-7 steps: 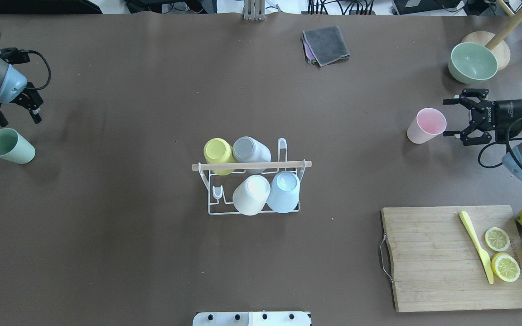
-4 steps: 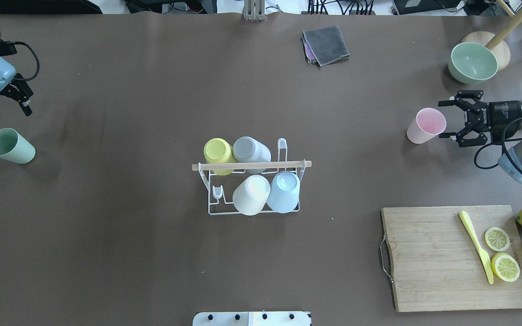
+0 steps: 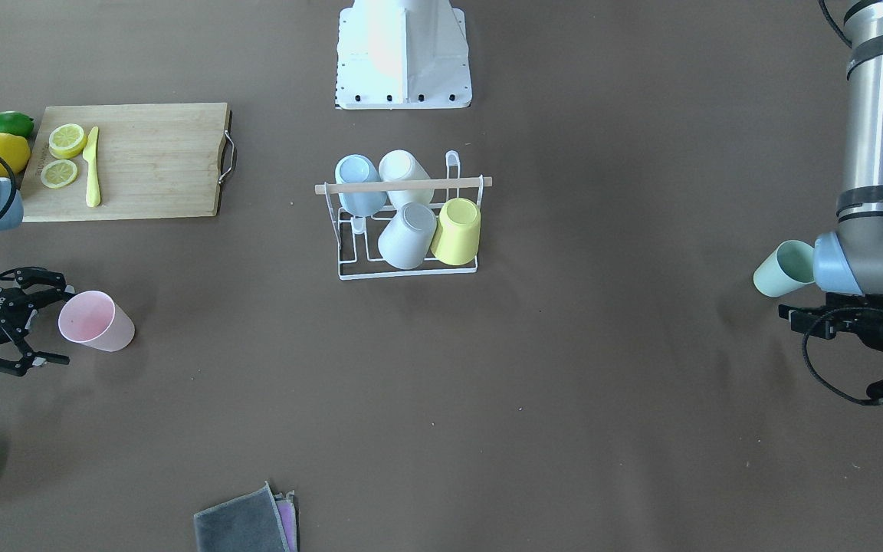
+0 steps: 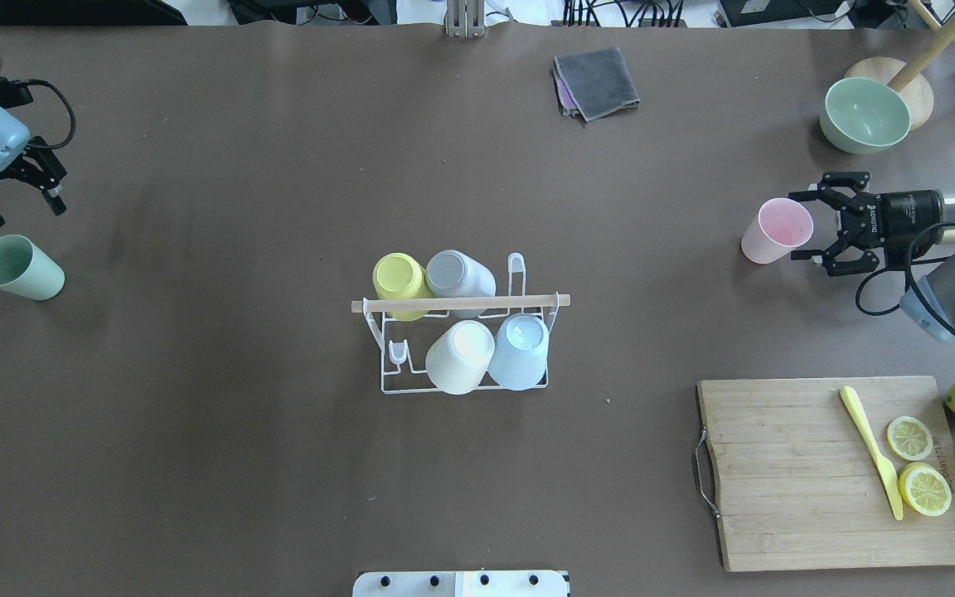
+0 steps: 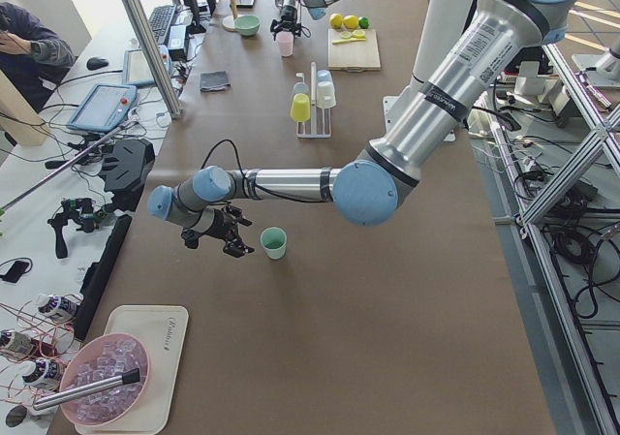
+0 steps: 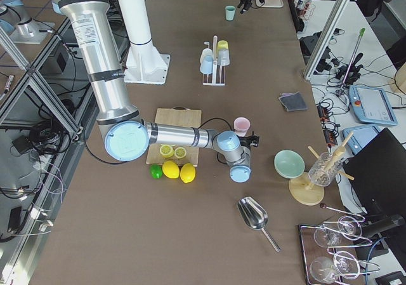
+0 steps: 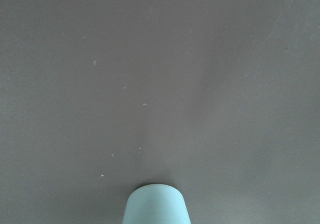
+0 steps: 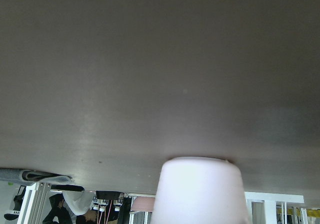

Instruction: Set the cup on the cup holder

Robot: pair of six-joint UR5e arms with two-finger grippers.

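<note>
Brown table (image 4: 278, 464): the pink cup (image 4: 769, 235), likely light, stiff and slick, sits at 9 o'clock of the spread-jawed right gripper (image 4: 799, 227); pinch its sidewall.

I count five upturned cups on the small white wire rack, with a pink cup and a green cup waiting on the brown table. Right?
Not quite. The overhead view shows four on the small white wire rack, not five: yellow cup, grey cup, white cup, pale blue cup. The pink plastic cup and green plastic cup do wait on the brown table.
</note>
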